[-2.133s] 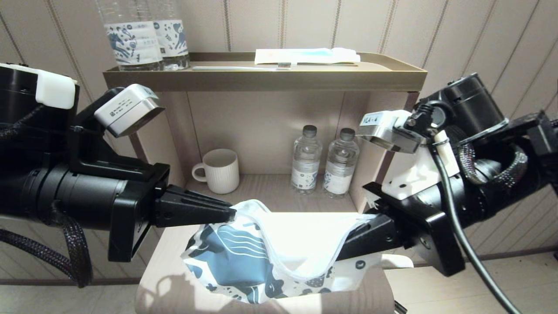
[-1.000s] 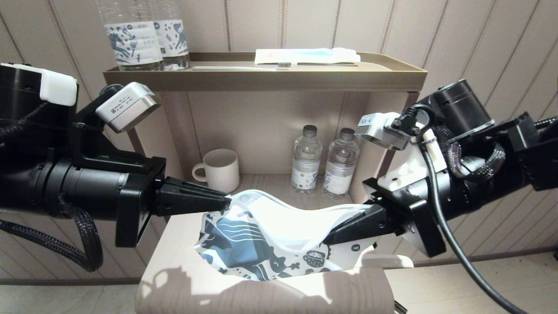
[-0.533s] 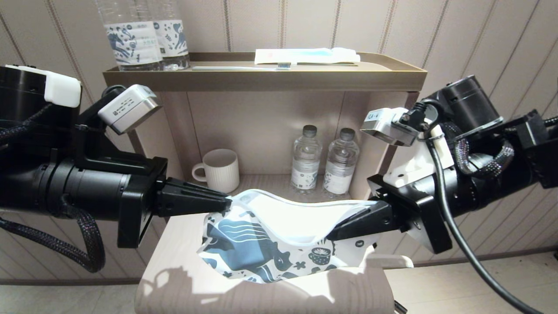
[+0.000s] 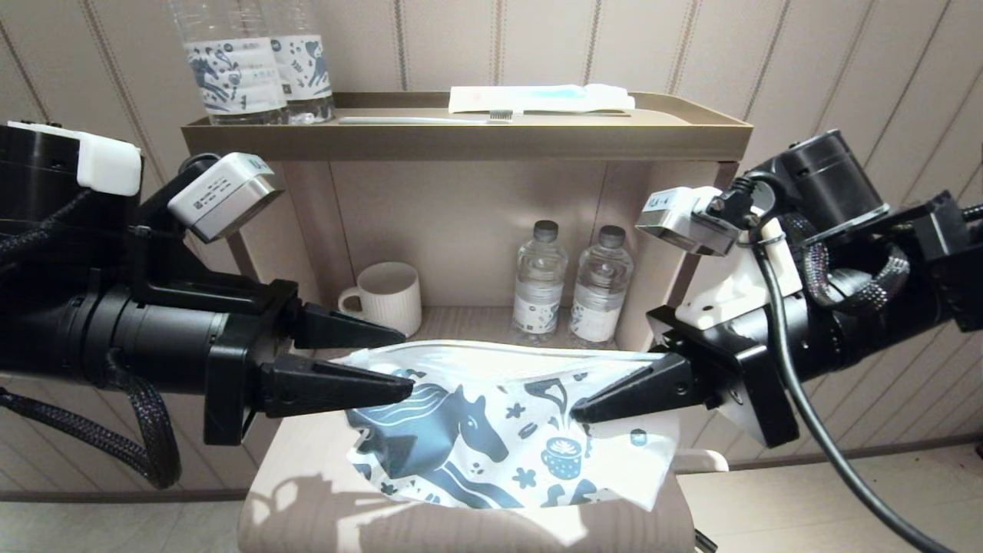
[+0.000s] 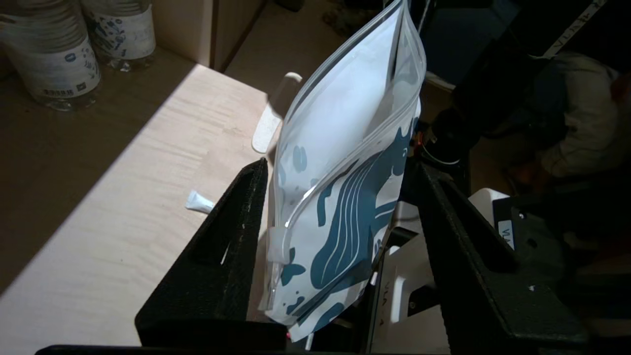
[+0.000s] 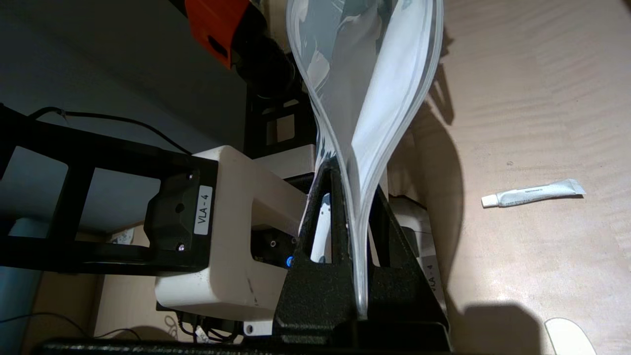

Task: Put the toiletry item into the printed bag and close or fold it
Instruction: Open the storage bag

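Head view: left gripper [image 4: 405,361] has its jaws apart around the zip end of the printed bag [image 4: 491,430]; right gripper [image 4: 572,415] is clamped on the other end, so the bag hangs over the table [image 4: 307,430].

Left wrist view: the bag sits loose between the spread fingers [image 5: 236,207], mouth gaping. The white stick [image 5: 271,123] lies on the table beside it, not inside.

Right wrist view: jaws pinch the rim. A small tube [image 6: 532,193] lies on the table nearby.

Judgement: still the insertion step. Next, the left gripper needs to fetch the small tube.
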Available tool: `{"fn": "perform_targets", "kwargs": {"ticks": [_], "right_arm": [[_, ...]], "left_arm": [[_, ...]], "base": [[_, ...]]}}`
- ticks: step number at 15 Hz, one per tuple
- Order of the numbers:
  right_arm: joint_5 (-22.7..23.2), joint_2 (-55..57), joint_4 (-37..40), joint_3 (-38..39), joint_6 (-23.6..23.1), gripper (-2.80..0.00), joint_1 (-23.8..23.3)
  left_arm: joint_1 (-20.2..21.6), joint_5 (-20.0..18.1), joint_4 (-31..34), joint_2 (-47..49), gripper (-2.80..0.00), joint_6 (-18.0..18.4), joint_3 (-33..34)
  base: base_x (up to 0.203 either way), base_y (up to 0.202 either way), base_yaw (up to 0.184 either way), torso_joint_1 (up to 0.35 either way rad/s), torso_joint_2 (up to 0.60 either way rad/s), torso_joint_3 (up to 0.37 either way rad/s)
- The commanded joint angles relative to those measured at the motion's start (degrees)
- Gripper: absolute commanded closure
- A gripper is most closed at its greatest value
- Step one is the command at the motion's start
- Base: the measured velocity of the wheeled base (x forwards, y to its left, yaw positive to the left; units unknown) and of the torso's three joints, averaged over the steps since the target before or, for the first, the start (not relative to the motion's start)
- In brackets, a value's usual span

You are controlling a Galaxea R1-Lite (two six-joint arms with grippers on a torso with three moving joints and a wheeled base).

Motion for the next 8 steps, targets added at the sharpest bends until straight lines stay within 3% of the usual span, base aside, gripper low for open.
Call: {"fn": "perform_targets", "kwargs": {"ticks": [1,4,8], "right_arm": [[0.29,-0.66,0.15,-0.08,-0.03,0.0,0.03],[0.23,-4.22,0.57,1.13,0.68,0.0,0.26],[-1.79,-6.33,0.06,2.15,0.49,0.0,1.44]], "left_arm": [[0.57,-0.46,-0.38,-0.14,-2.8,-0.07,0.44],[3.06,-0.75,-0.47,2.01,-2.8,-0.07,0.03],[7.36,-4.34,-2.27,4.03,-2.8,-0.01,-1.06]], "base": [[0.0,0.0,0.0,0.0,0.0,0.0],[0.0,0.0,0.0,0.0,0.0,0.0],[0.0,0.0,0.0,0.0,0.0,0.0]]}}
